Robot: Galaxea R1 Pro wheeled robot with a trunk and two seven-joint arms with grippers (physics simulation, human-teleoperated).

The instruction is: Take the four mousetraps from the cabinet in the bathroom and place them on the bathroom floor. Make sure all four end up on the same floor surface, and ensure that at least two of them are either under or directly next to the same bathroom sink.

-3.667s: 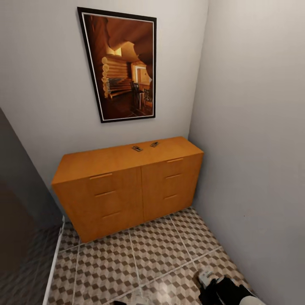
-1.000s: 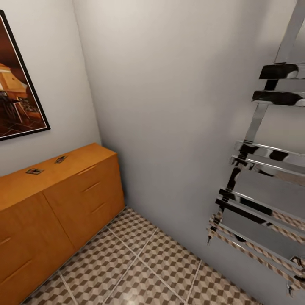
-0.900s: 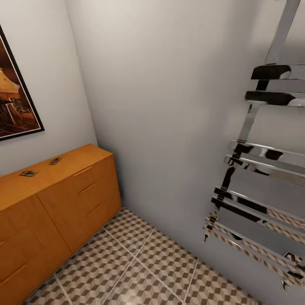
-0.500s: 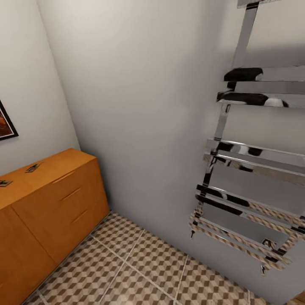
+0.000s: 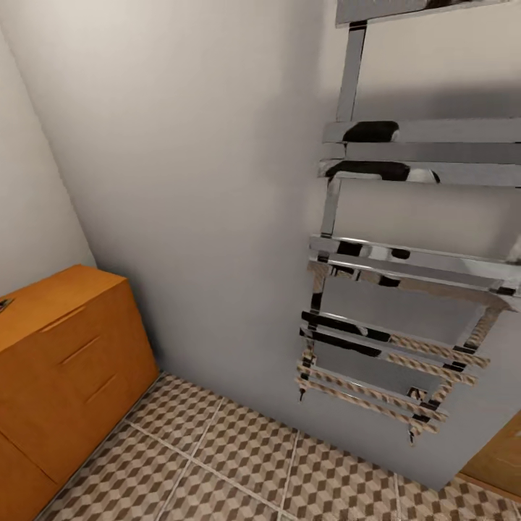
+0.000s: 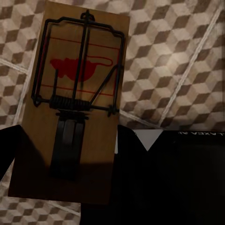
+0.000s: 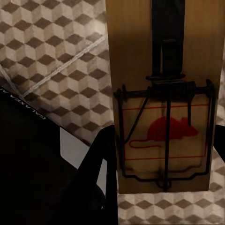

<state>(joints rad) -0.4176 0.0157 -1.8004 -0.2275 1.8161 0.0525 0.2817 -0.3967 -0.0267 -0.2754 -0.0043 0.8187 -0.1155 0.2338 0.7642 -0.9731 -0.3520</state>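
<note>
A brown wooden mousetrap point(image 6: 79, 70) with a red mouse print and dark wire fills the left wrist view, my left gripper point(image 6: 70, 140) shut on it, its dark fingers at the board's side edges. My right gripper point(image 7: 168, 42) is shut on a second mousetrap point(image 7: 164, 136), the dark fingers at its side edges. Both traps hang above the cube-patterned bathroom floor point(image 6: 187, 61) point(image 7: 51, 51). In the head view the orange cabinet point(image 5: 65, 354) stands at the left, with a sliver of a mousetrap point(image 5: 3, 304) on its top at the picture's edge. The sink is out of view.
A chrome towel rail point(image 5: 391, 289) hangs on the grey wall at the right. Patterned floor tiles point(image 5: 246, 463) run between cabinet and wall. An orange wooden panel point(image 5: 499, 456) shows at the lower right corner. My black base point(image 6: 178, 183) point(image 7: 33, 173) lies below both traps.
The head camera has swung right: cabinet and framed picture slid out to the left, and the towel rail came toward the middle. The things themselves have not moved.
</note>
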